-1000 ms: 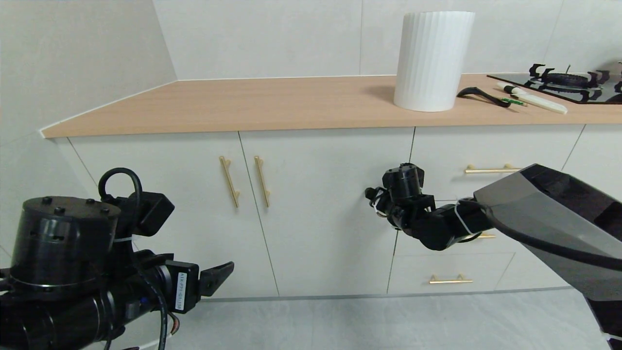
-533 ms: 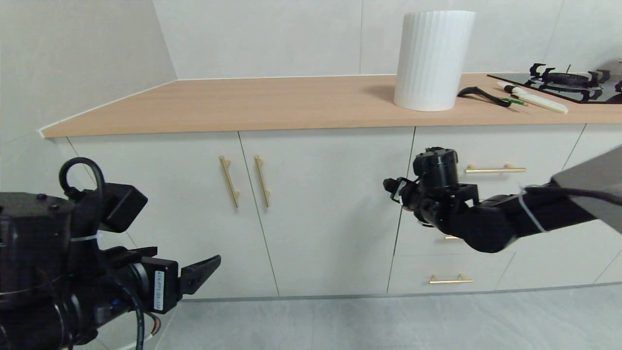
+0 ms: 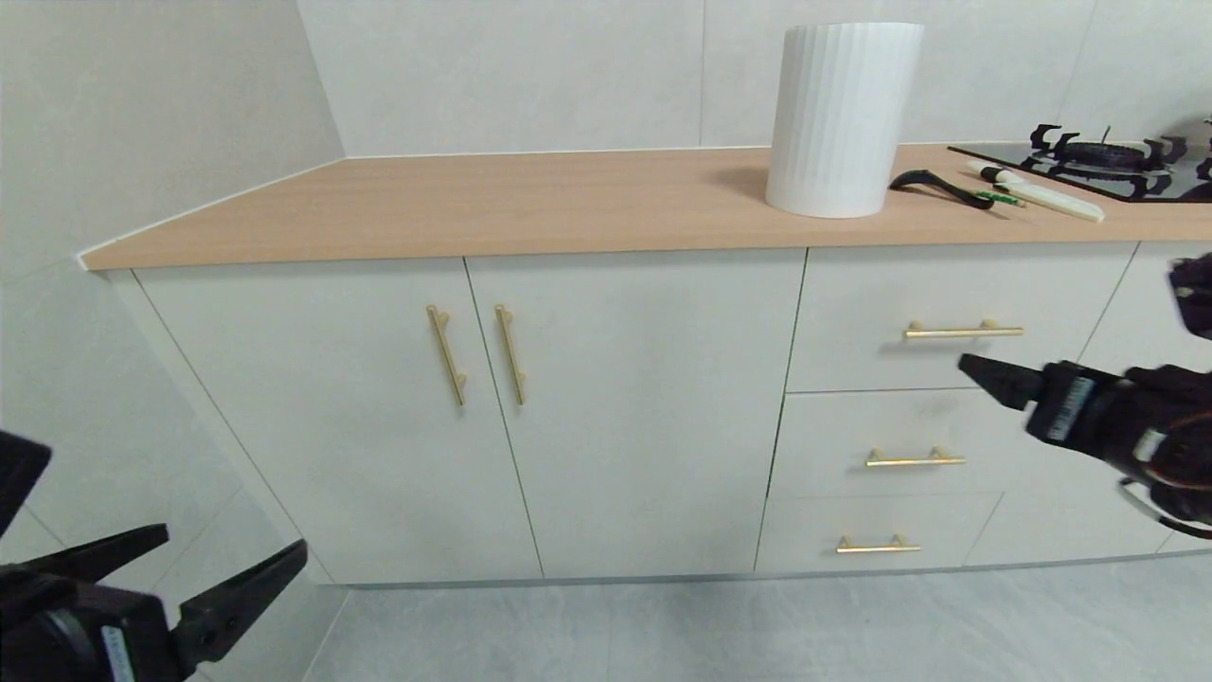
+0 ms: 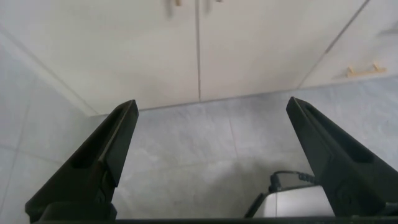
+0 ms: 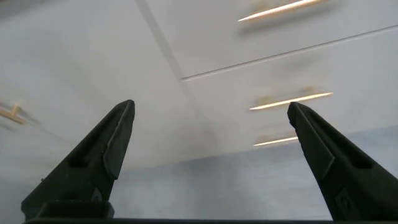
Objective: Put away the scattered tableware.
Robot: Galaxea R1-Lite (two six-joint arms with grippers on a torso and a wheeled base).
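Note:
A black utensil (image 3: pixel 935 184) and a long white utensil (image 3: pixel 1038 194) with a green and black end lie on the wooden countertop (image 3: pixel 492 204), right of a tall white ribbed container (image 3: pixel 841 118). My left gripper (image 3: pixel 235 542) hangs low at the left, well below the counter. It is open and empty, and points at the floor in front of the cabinets (image 4: pixel 211 112). My right gripper (image 5: pixel 210 112) is open and empty, facing the drawer fronts. One of its fingers (image 3: pixel 994 377) shows in front of the drawers at the right.
A gas hob (image 3: pixel 1108 161) sits at the counter's far right. Below are two cabinet doors with gold handles (image 3: pixel 478 352) and three drawers (image 3: pixel 961 331). A tiled wall closes the left side. Grey floor (image 3: pixel 757 625) lies open ahead.
Both arms have drawn back toward the edges. The left went up and left. The right swung from the cabinet's middle to the right, and its fingers now point at the drawers.

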